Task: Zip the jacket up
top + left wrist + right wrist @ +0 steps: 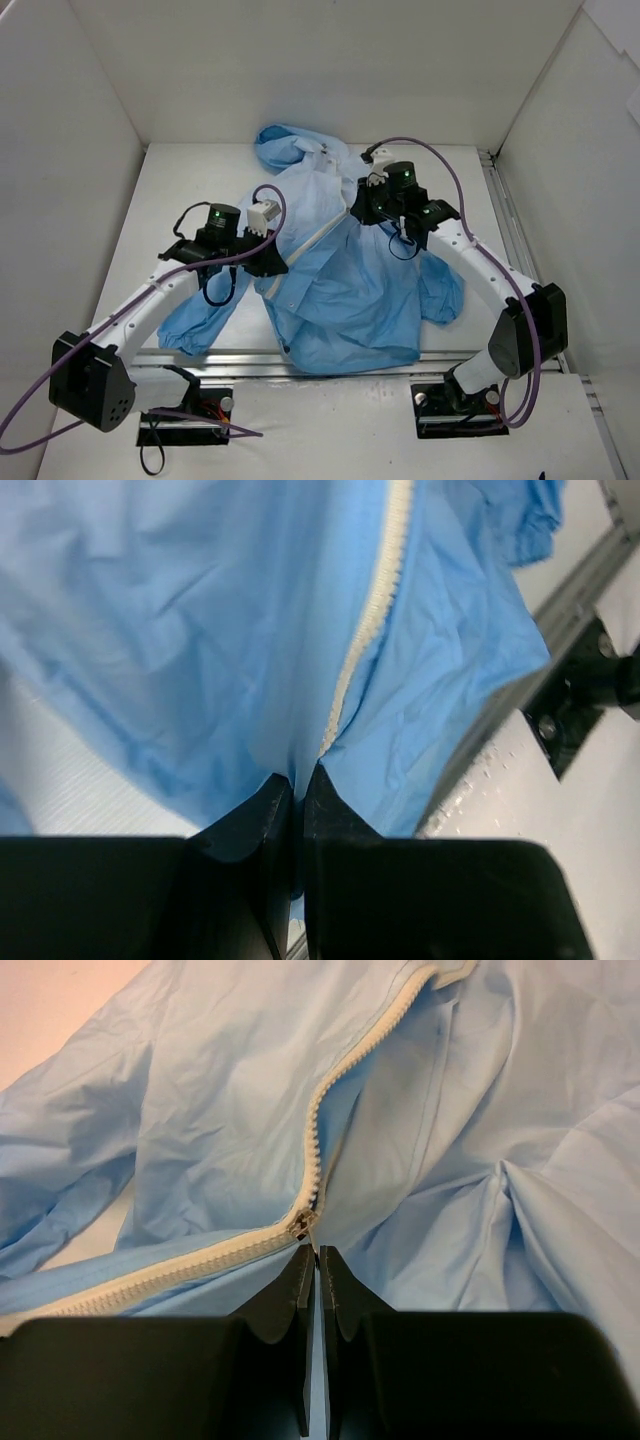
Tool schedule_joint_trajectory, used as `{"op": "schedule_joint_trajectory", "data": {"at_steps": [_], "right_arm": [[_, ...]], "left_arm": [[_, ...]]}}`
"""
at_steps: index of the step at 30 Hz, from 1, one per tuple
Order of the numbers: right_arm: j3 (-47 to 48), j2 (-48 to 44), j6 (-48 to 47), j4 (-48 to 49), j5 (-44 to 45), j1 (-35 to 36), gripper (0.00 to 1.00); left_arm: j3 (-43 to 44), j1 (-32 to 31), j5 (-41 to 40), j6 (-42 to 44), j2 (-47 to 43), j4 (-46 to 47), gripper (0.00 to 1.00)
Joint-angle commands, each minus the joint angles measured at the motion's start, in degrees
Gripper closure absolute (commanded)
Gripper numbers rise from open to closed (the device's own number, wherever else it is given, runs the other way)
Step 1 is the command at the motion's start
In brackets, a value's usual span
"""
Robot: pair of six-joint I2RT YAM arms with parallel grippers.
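The light-blue jacket [350,290] lies spread on the table between both arms, its white zipper [318,232] running diagonally. My left gripper [272,262] is shut on the jacket's fabric at the zipper's lower end; in the left wrist view the fabric [200,630] and zipper [375,610] stretch away from the closed fingertips [297,780]. My right gripper [372,205] is shut on the zipper pull just below the slider [303,1222]. In the right wrist view the zipper [190,1265] is closed left of the slider and open above it.
White walls enclose the table on three sides. A metal rail [250,358] runs along the table's near edge under the jacket's hem. A sleeve [200,320] lies at the left, another [445,290] at the right. The hood [285,145] is bunched at the back.
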Motion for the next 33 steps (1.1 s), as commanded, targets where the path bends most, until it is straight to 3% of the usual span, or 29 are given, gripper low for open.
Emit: {"op": "schedule_joint_trajectory", "data": {"at_steps": [1, 9, 14, 18, 24, 33], "right_arm": [[5.0, -1.6, -1.9, 5.5, 12.5, -5.2, 1.00], [5.4, -3.1, -1.6, 5.4, 8.1, -6.1, 1.00], [0.4, -5.9, -1.0, 5.3, 11.1, -5.4, 1.00], [0.7, -6.5, -0.8, 5.3, 12.6, -7.6, 1.00], [3.3, -6.5, -1.0, 5.3, 13.1, -9.8, 1.00], [5.3, -5.9, -0.5, 5.4, 13.8, -13.2, 1.00]], "left_arm": [[0.8, 3.0, -8.5, -2.4, -1.5, -5.9, 1.00], [4.6, 8.4, -19.0, -4.5, 0.1, -7.6, 1.00], [6.6, 11.8, -29.1, -7.5, 2.5, -12.1, 1.00], [5.9, 16.9, -30.7, -11.9, 4.0, -13.0, 1.00], [5.4, 19.5, -32.6, -16.3, 3.9, -12.3, 1.00], [3.5, 28.6, -36.5, -19.4, -1.0, -12.2, 1.00]]}}
